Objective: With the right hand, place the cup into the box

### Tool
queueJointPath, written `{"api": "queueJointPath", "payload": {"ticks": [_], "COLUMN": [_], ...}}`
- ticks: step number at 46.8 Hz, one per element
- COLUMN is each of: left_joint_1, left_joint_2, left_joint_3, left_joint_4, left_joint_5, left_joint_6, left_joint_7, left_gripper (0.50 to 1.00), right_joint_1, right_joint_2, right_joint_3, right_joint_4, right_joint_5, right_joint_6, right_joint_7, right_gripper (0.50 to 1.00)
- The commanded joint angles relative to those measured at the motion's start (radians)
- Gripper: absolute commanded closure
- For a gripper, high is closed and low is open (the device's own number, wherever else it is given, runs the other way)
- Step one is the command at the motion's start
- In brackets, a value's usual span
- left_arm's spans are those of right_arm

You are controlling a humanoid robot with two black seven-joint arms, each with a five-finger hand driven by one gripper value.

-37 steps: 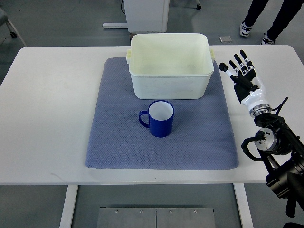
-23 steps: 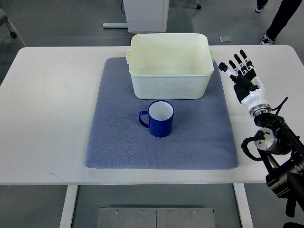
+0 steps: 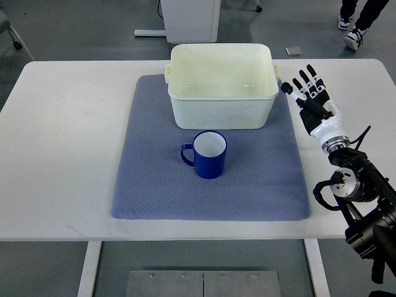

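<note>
The right hand (image 3: pixel 311 99) had moved a little to the left and a little farther away than it was a moment before, and the person's feet (image 3: pixel 351 32) at the far right had moved too. The cup and the box had stayed where they were.

The right hand was over the white bench (image 3: pixel 62 136), just to the right of the blue mat (image 3: pixel 148 185). Its fingers (image 3: pixel 302 79) were spread apart and pointed to the far side, and it held nothing. Its black arm came in from the near right corner. The hand was near the right end of the box but was not touching it.

The blue cup (image 3: pixel 208 154) stood upright on the mat, close to the middle. It was white inside and its handle pointed to the left. It stood just on the near side of the box and was well apart from the hand.

The white plastic box (image 3: pixel 221 85) sat on the far part of the mat. It was open at the top, and nothing showed inside it.

The mat lay flat in the middle of the bench. Past the far edge of the bench was the grey floor, with the foot of a white stand (image 3: pixel 189 18) on it.
</note>
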Motion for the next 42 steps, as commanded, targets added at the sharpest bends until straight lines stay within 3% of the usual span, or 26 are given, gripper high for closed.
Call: {"api": "queueJointPath", "payload": {"ticks": [1,42], "left_joint_1": [0.001,0.001], "left_joint_2": [0.0,0.0], "left_joint_3": [0.001,0.001], "left_joint_4": [0.0,0.0], "left_joint_5": [0.001,0.001], "left_joint_6": [0.0,0.0], "left_joint_7": [0.0,0.0], "left_gripper": [0.5,0.5], "right_joint_1": [0.001,0.026], "right_joint_2": [-0.001,-0.046], "right_joint_3": [-0.004,-0.005], "right_joint_4": [-0.001,-0.038], "right_joint_5": [0.005,0.047], "right_joint_6": [0.0,0.0], "right_joint_7": [-0.001,-0.001], "right_gripper": [0.5,0.5]}}
